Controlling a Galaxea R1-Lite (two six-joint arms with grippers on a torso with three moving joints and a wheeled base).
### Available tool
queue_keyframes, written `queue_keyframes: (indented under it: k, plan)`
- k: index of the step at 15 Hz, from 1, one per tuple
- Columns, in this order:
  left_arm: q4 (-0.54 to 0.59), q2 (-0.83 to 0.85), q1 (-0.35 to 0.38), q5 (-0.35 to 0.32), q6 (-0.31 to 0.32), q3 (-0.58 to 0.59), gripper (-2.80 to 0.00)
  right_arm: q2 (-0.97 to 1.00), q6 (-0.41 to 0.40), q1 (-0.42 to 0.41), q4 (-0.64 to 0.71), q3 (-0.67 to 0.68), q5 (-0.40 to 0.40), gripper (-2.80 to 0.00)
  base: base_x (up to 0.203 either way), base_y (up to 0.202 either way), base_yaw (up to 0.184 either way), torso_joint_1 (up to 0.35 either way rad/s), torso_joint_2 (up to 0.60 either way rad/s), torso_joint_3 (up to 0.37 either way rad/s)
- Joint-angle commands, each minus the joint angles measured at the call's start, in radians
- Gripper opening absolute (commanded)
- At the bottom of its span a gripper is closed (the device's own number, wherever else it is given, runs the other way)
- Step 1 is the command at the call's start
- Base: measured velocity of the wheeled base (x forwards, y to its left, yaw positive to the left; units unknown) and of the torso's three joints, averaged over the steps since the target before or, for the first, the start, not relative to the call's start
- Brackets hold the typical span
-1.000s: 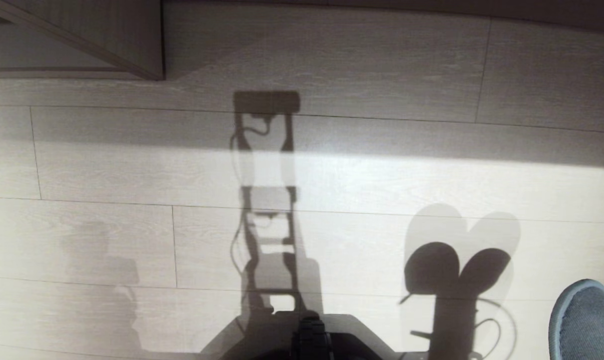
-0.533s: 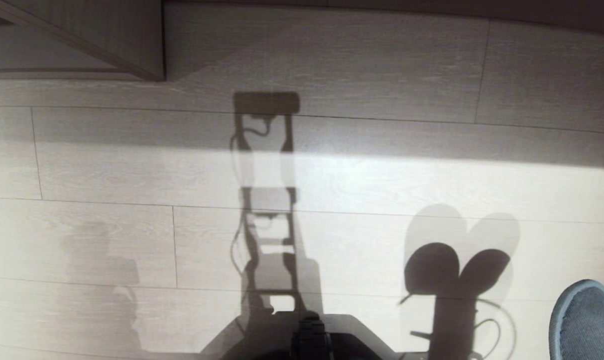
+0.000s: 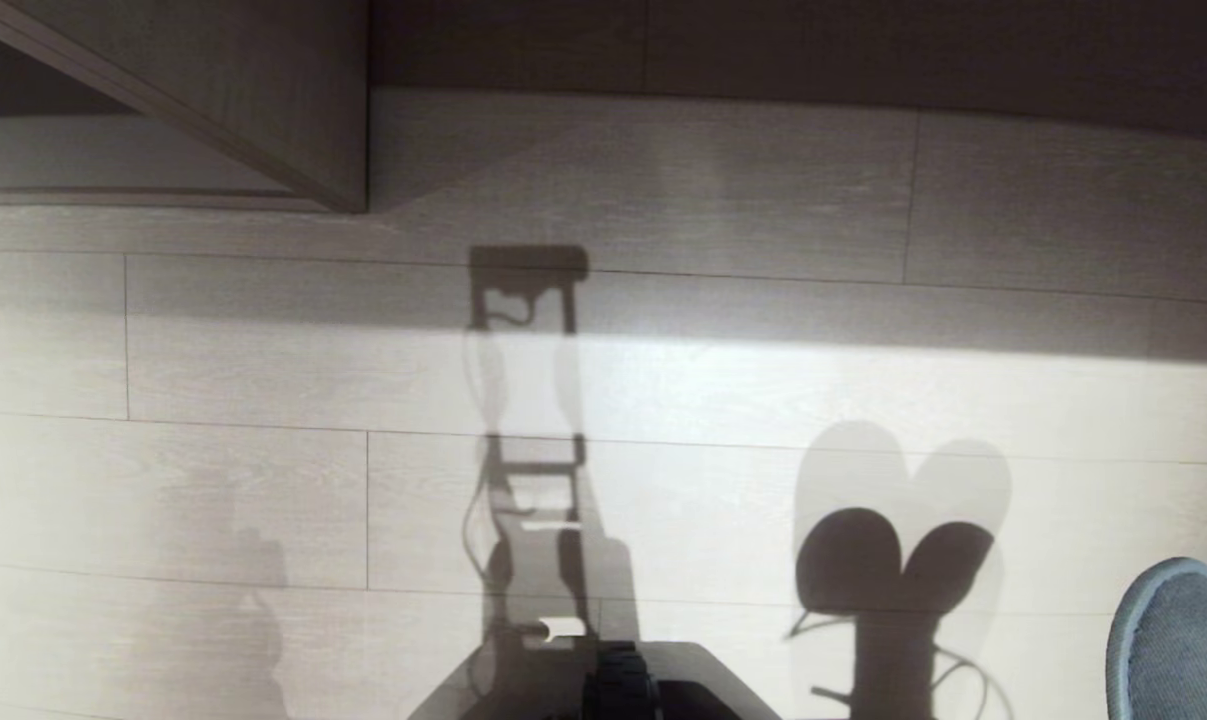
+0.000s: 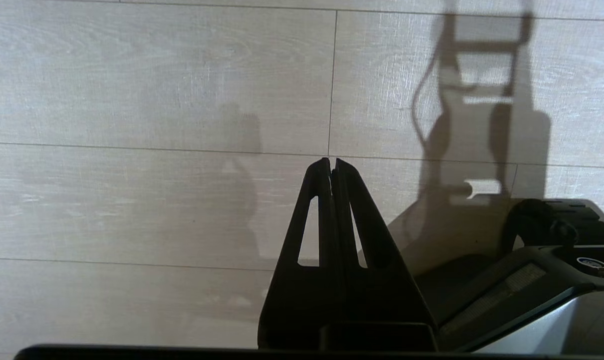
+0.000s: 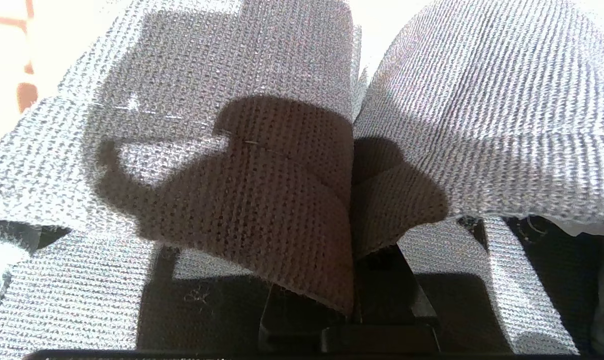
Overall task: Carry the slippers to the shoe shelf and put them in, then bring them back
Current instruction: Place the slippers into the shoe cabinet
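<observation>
Slippers are hanging off the right gripper, both pinched together so one arm is carrying the pair, near right over the floor. Shoe shelf is sitting far left. Left gripper is idling, pressed together on nothing.

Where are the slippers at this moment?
The slippers hang pinched in the right gripper, off the floor; in the head view one toe shows at the lower right edge, beside their heart-shaped shadow.
</observation>
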Motion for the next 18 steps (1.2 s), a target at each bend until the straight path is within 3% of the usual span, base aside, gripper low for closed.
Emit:
queue_keyframes:
  k: [1,18]
  plan:
    - [0.000,0.000,0.000,0.000,0.000,0.002,-2.80,0.000,0.000,0.000,-0.001,0.002,0.001,-2.80,0.000,0.000,0.000,0.000,0.00,0.203]
    - [0.001,0.001,0.002,0.000,-0.003,0.002,-2.80,0.000,-0.009,0.000,-0.001,0.002,0.000,-2.80,0.000,0.000,0.000,0.002,0.00,0.205]
